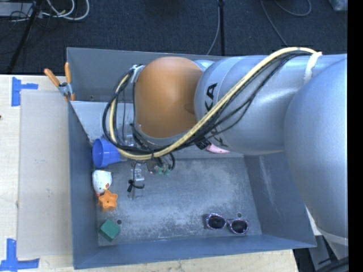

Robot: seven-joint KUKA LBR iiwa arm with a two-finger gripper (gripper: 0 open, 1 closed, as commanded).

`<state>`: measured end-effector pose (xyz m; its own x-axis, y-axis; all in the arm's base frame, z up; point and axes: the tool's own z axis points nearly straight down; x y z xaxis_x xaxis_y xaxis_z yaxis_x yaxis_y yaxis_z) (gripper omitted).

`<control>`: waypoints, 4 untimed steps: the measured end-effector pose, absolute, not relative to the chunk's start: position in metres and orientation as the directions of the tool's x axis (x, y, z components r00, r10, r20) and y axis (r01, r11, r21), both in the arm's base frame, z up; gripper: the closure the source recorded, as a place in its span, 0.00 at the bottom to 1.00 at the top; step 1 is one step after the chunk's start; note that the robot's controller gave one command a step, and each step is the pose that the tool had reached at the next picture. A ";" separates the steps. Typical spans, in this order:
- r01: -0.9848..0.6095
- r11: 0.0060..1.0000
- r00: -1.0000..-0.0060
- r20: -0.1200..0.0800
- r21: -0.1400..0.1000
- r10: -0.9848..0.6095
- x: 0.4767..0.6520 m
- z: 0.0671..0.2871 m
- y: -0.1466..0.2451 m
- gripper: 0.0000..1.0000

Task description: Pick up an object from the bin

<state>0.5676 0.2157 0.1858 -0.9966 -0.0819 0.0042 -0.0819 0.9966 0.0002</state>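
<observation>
I judge this the approach: my tool (135, 184) hangs over bare bin (187, 231) floor near the white toy (101, 180) and orange star (107, 199), spread or pressed I cannot tell; next, centre over 1 and descend.

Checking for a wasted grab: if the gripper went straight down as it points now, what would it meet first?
Probably the bare bin floor. The gripper points down at grey metal; the white toy and orange star lie apart, toward the picture's left. Height above the floor is unclear.
</observation>
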 end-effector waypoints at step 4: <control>-0.169 0.986 -0.986 -0.004 -0.006 -0.169 0.581 0.131 0.181 0.00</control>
